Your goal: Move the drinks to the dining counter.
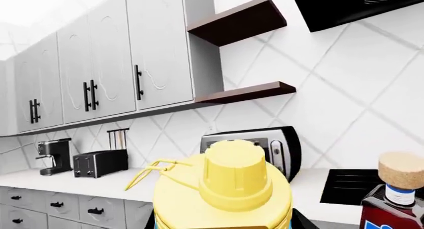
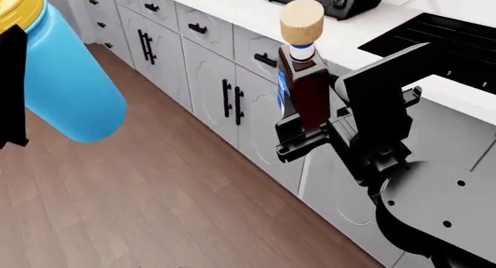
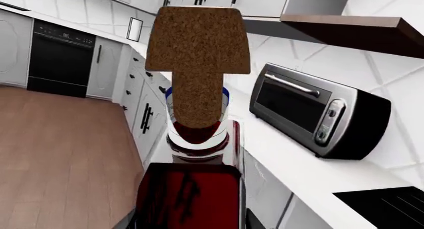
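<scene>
Two drinks are held in the air over the floor. The light-blue flask [image 2: 66, 88] with its yellow lid [image 1: 235, 174] hangs tilted at the head view's far left, and my left gripper [image 2: 9, 88] is shut on it. The dark-brown liquor bottle [image 2: 304, 85], with a cork stopper [image 3: 197, 45] and blue label, stands upright in front of the cabinets. My right gripper [image 2: 308, 131] is shut on its body. The left wrist view also catches this brown bottle [image 1: 397, 189]. The dining counter is out of view.
A white worktop [image 2: 232, 12] runs along grey cabinets [image 2: 225, 88], carrying a toaster oven [image 3: 311, 110] and a black cooktop [image 2: 434, 38]. A coffee machine [image 1: 54, 157] and a toaster [image 1: 99, 163] stand further along. Dark wall shelves [image 1: 248, 92] hang above. Wooden floor [image 2: 155, 192] lies below.
</scene>
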Controlling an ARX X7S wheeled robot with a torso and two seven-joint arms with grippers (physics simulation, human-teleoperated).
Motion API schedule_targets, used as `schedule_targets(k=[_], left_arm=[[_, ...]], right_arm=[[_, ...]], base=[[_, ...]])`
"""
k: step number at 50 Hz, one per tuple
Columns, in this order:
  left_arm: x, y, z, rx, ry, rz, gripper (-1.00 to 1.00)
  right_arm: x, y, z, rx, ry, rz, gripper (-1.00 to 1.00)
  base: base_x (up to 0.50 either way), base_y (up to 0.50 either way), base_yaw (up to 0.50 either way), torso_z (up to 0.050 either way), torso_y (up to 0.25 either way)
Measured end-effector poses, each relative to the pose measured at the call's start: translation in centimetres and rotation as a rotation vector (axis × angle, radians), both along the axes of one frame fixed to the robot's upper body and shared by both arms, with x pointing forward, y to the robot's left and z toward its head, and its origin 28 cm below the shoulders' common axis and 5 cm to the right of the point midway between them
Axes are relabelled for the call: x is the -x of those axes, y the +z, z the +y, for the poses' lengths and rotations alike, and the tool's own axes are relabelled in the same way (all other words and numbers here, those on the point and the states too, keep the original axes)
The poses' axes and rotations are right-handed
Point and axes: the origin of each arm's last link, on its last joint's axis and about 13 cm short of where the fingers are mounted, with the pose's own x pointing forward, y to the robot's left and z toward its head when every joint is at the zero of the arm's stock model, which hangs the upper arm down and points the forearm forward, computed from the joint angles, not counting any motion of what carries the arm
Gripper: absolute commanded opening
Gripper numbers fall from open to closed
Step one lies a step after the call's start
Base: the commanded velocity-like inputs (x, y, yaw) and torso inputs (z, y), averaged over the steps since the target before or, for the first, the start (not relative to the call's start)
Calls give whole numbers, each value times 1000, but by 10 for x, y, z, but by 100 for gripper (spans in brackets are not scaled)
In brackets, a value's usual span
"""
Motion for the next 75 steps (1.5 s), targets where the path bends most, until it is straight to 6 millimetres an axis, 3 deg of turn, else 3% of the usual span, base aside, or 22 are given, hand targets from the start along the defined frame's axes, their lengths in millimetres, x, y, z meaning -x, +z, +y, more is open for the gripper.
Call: schedule_targets(k=[75], left_arm=[[4,7,-4,-14,-6,-3,-100]], right_arm=[[3,-2,-3,-1,-5,-11,-100]], base=[[51,91,500,1,2]])
